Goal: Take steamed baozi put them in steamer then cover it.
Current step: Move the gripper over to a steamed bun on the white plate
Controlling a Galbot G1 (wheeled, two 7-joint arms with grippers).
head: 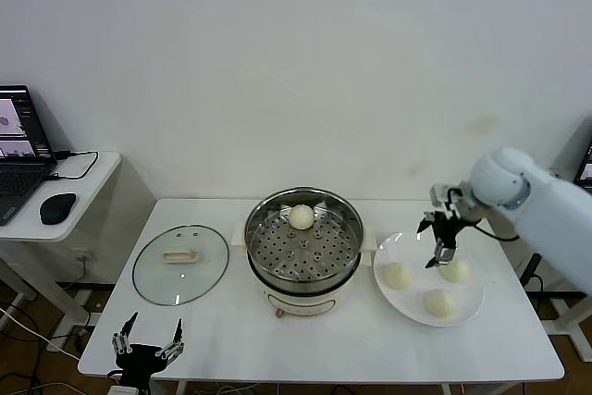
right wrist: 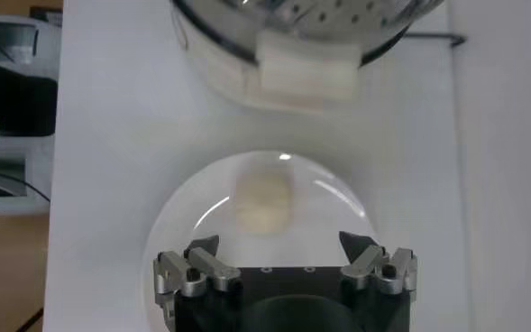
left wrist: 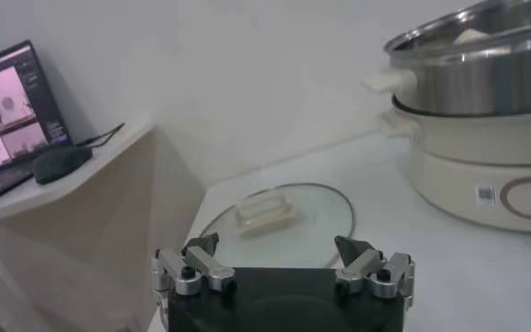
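Observation:
The steamer (head: 303, 247) stands mid-table with one steamed baozi (head: 301, 216) at the back of its perforated tray. Three more baozi (head: 397, 275) (head: 453, 270) (head: 439, 302) lie on the white plate (head: 412, 252) to its right. My right gripper (head: 442, 247) hangs open well above the plate, pointing down. In the right wrist view a baozi (right wrist: 263, 200) lies ahead of the open right gripper (right wrist: 279, 244), nothing between the fingers. My left gripper (head: 148, 339) waits open and empty at the table's front left edge.
The glass lid (head: 180, 264) with its cream handle lies flat left of the steamer; the left wrist view shows the lid (left wrist: 274, 221) ahead of the left gripper (left wrist: 277, 245). A side desk at far left carries a laptop (head: 18, 150) and mouse (head: 57, 208).

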